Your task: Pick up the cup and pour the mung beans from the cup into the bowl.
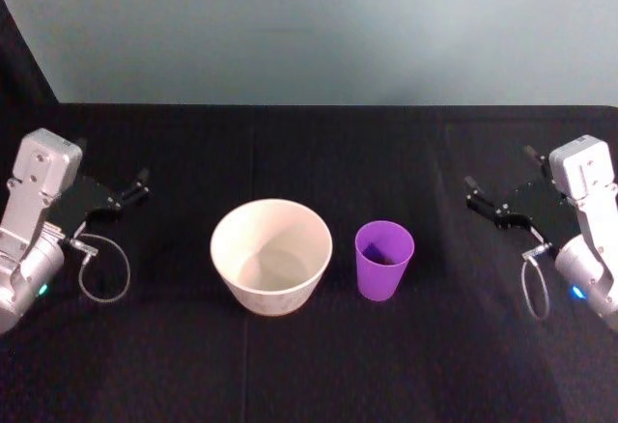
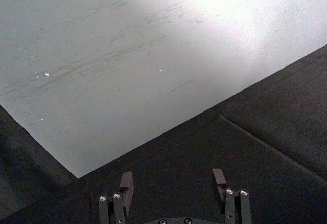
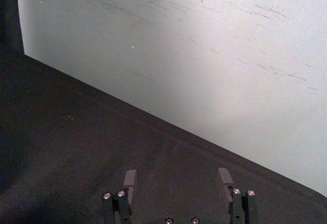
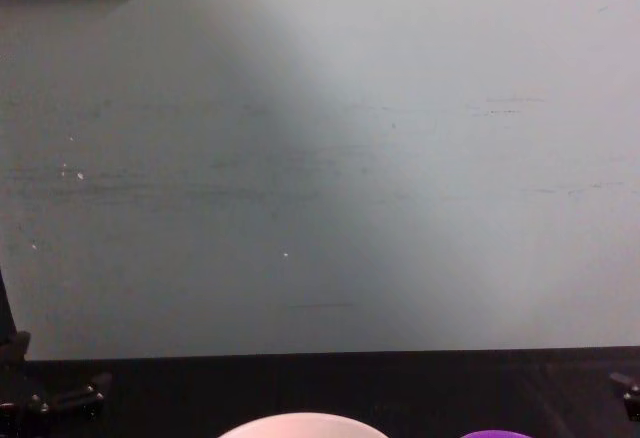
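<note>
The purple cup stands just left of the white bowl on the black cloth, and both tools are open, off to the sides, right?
Not quite: the head view shows the cup to the right of the bowl, not the left. The rest holds: both are on the black cloth, and the left tool and right tool are open, off to the sides.

The left tool and right tool wait at opposite sides, angled inward, jaws apart.
</note>
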You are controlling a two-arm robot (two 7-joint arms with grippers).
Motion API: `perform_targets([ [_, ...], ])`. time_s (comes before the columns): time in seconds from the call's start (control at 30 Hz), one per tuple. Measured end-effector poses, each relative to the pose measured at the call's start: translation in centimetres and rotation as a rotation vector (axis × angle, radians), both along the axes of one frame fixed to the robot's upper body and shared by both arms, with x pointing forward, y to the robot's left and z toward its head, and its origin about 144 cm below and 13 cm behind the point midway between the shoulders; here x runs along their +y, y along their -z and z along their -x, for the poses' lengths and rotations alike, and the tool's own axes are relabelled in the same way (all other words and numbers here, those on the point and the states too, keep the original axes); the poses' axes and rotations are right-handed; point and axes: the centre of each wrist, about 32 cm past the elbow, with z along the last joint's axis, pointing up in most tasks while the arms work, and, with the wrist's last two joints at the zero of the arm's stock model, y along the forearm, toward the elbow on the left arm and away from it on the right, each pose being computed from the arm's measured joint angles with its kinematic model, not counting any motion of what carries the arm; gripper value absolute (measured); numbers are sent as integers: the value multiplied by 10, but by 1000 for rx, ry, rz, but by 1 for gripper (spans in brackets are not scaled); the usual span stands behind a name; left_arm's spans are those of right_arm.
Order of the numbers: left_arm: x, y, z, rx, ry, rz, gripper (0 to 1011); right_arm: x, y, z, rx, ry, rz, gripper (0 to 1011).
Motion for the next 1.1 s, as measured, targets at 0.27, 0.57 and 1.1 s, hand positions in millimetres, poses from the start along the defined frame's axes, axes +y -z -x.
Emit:
perform_targets([
  [0.27, 0, 0, 0, 0, 0, 0, 1000, 0, 0, 0, 0, 0, 0, 1003],
  [0.57, 0, 0, 0, 0, 0, 0, 1000, 0, 0, 0, 0, 0, 0, 1003],
  [1.1, 0, 0, 0, 0, 0, 0, 1000, 0, 2, 11, 8, -9, -6, 1003],
])
